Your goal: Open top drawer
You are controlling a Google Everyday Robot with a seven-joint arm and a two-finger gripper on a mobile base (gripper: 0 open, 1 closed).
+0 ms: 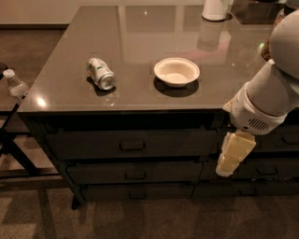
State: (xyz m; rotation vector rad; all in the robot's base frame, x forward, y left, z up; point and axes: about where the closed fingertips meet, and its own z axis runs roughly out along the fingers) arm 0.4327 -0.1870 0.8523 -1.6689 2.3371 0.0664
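The top drawer (93, 144) is a wide dark front just under the grey counter top (140, 28), on the left column. Its small dark loop handle (132, 145) sits at the centre. The drawer front lies flush with the cabinet, shut. My white arm (271, 93) comes in from the right edge. The cream gripper (234, 154) hangs below it, pointing down, in front of the seam between the two drawer columns. It is to the right of the handle and apart from it.
A tipped soda can (101, 73) and a white bowl (176, 71) lie on the counter. A white jug (216, 9) stands at the back. Two lower drawers (135, 175) sit beneath the top one. A plastic bottle (15, 85) and a dark stand are at the left.
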